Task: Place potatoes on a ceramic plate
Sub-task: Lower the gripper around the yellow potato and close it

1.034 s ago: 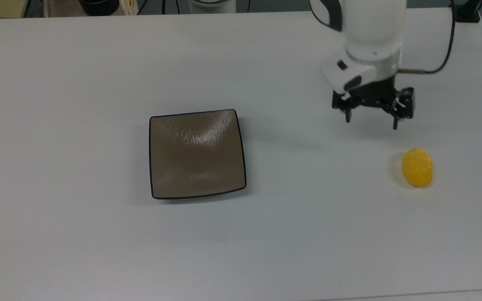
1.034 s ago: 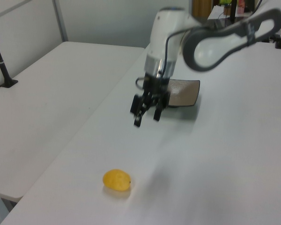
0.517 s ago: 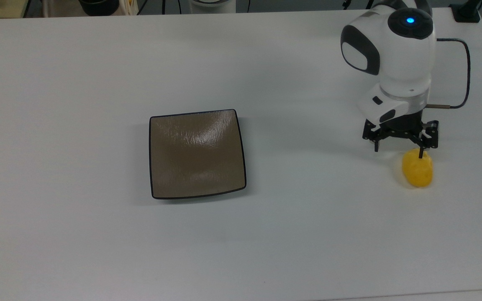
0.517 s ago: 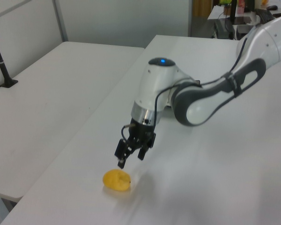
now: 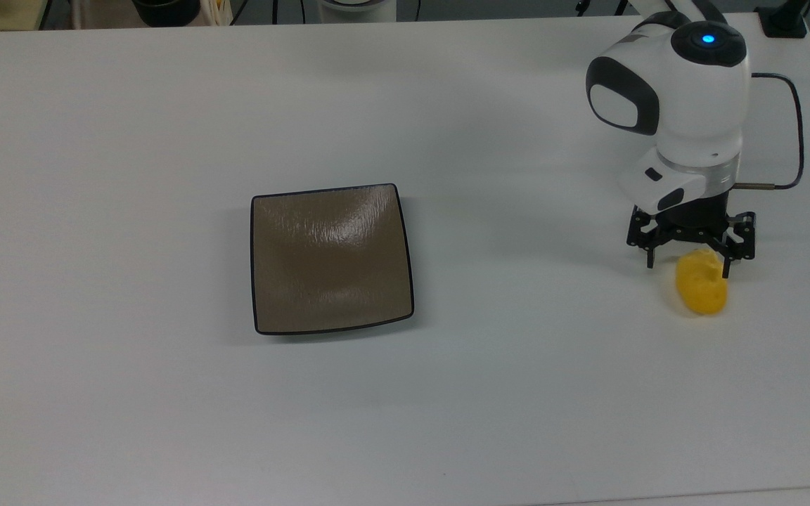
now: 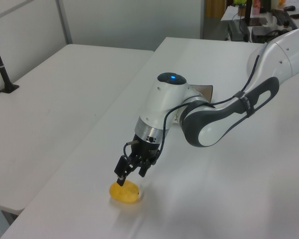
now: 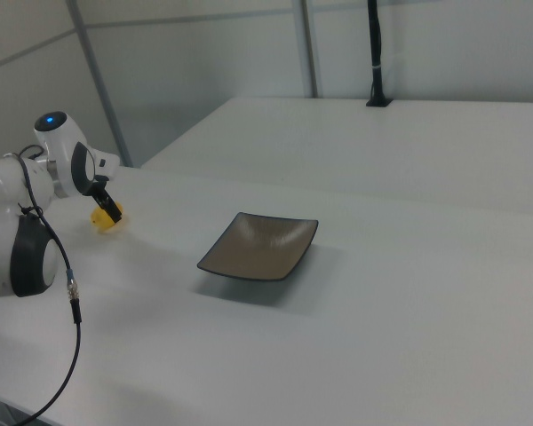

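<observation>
The potato point(image 5: 702, 289) lies on the white counter point(image 5: 166, 393) near the top view's right edge, a small bright yellow oval with its long axis running toward the near edge in the top view. In the left view it point(image 6: 125, 193) sits well in from the counter's left edge, with a wide stretch of bare surface between. In the right view it point(image 7: 105, 219) shows as a yellow spot partly behind the arm's wrist.

The claw point(image 5: 688, 266) is spread open and points down at a slant, low over the far end of the potato. In the top view one finger tip stands just off the potato's left side and the other at its upper right side; whether either finger touches the skin cannot be told. In the left view the claw point(image 6: 127, 176) hangs directly above the potato with its tips right at its top. The white wrist housing point(image 5: 686, 91), with a blue light on top, rises above it, and a black cable point(image 5: 792, 140) loops out toward the top view's right.

The ceramic plate point(image 5: 331, 258) is well apart from the potato, toward the top view's left, square and glossy brown with a thin black rim, lying flat. Bare counter stretches between plate and potato and on every side of the plate. In the right view the plate point(image 7: 259, 245) sits mid-counter with wide open surface around it.
</observation>
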Controlling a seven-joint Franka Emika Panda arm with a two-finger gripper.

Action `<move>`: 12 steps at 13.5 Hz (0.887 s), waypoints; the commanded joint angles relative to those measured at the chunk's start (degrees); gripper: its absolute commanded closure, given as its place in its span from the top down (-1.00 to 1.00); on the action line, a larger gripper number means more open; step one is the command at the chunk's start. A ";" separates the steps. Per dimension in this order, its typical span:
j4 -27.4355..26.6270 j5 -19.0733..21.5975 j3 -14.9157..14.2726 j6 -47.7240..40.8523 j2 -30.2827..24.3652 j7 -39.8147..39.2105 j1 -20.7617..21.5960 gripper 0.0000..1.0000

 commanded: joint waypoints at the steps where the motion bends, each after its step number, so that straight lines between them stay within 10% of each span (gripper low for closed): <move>1: 1.57 -3.23 0.73 3.11 2.06 2.66 0.16 1.00; 9: 4.12 -13.25 1.70 8.13 6.20 8.46 1.30 1.00; 12: 4.03 -16.24 1.70 8.04 6.20 8.55 1.30 0.24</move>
